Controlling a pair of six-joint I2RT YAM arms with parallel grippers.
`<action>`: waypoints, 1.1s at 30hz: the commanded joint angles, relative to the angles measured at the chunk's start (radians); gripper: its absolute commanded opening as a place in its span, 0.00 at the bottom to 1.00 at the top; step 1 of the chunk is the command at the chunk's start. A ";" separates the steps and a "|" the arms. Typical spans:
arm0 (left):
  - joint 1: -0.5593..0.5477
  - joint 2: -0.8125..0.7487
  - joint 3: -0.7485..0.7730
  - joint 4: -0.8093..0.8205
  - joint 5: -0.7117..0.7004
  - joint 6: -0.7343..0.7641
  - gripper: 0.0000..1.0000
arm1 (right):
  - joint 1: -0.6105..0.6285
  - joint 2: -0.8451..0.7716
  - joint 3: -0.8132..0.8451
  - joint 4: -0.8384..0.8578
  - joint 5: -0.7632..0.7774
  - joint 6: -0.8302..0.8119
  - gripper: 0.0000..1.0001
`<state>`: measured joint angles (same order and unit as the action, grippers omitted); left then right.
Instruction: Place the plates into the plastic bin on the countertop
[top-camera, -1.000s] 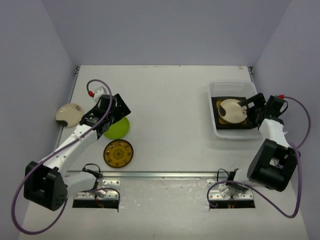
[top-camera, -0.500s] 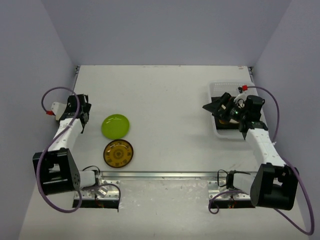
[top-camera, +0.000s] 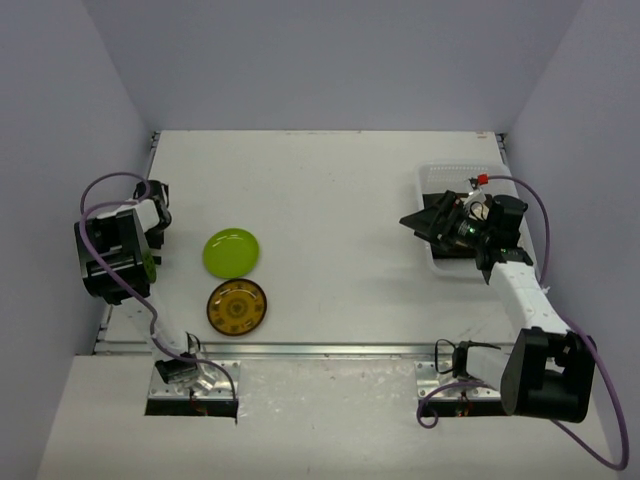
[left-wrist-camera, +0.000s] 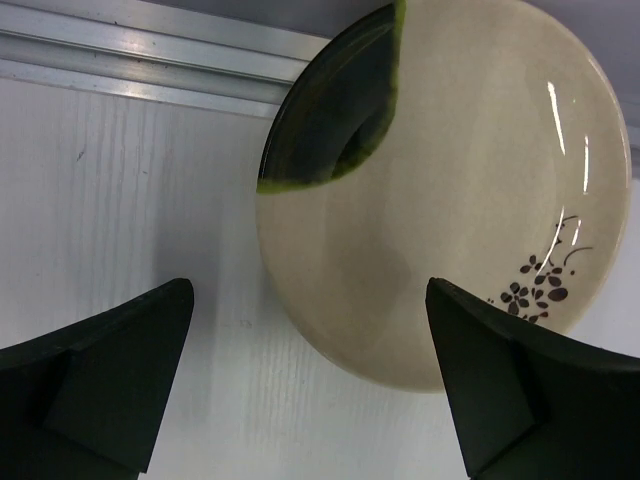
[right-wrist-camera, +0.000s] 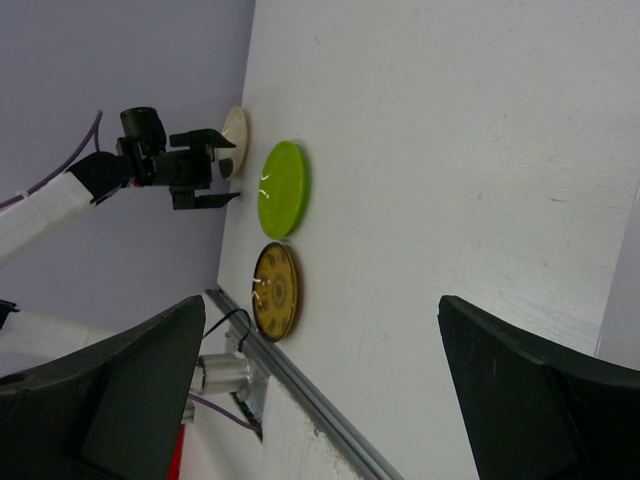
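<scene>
My left gripper (top-camera: 160, 213) hangs open at the far left of the countertop (top-camera: 340, 200). Just ahead of its fingertips lies a round cream plate (left-wrist-camera: 450, 190) with a dark green patch and a small flower print; the arm hides it in the top view. A lime green plate (top-camera: 232, 252) and an amber-patterned plate (top-camera: 237, 306) lie to the right of that arm. At the right stands the plastic bin (top-camera: 440, 168), its contents largely hidden. Over its left part my right gripper (top-camera: 420, 220) is open, empty and pointing left.
A metal rail (left-wrist-camera: 150, 60) runs right behind the cream plate at the table's left edge. Another rail (top-camera: 320, 350) crosses the near side in front of the arm bases. Purple walls enclose the table on three sides.
The left arm swung from the lime green plate out to the far left, over the cream plate. The right gripper rose from inside the bin and turned toward the left.
</scene>
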<state>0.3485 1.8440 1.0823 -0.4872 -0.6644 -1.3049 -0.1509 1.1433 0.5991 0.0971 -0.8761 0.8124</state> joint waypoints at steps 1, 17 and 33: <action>0.010 0.010 -0.009 0.043 -0.025 -0.037 1.00 | -0.003 -0.010 -0.003 0.045 -0.026 -0.008 0.99; 0.069 0.118 0.079 -0.032 0.103 -0.007 0.72 | -0.004 -0.005 0.002 0.052 -0.020 0.005 0.99; 0.066 -0.115 -0.144 0.341 0.348 0.222 0.00 | -0.005 -0.034 0.005 0.037 -0.028 0.001 0.99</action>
<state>0.4149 1.8582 1.0737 -0.2983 -0.4706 -1.2016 -0.1509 1.1357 0.5926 0.0973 -0.8761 0.8158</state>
